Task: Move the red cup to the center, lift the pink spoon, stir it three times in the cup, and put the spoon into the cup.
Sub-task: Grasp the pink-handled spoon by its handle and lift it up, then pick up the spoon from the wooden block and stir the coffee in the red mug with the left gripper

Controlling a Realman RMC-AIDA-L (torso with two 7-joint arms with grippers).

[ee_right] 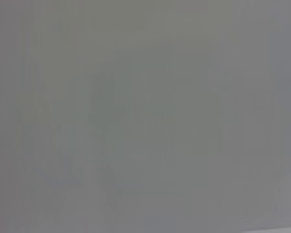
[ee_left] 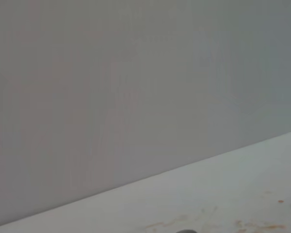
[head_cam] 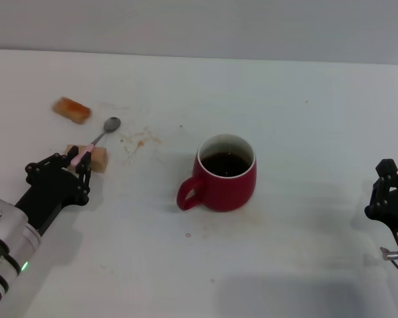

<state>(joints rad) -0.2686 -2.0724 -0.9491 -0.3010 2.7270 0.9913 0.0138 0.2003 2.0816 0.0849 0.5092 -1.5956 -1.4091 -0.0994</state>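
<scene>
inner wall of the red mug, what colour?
White, above dark brown liquid; squat dark-red ceramic mug, head view.

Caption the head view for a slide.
Left hand at the pink spoon propped on a wooden block; red cup centered.

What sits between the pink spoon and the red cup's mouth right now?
Nothing visible: only bare, stained table lies between the pink spoon at the left gripper and the red cup.

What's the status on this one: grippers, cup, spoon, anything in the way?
Left gripper at pink spoon handle, spoon propped on tan block. Right gripper idle at right edge. Red cup centered, upright, dark liquid inside. Path spoon-to-cup unobstructed.
</scene>
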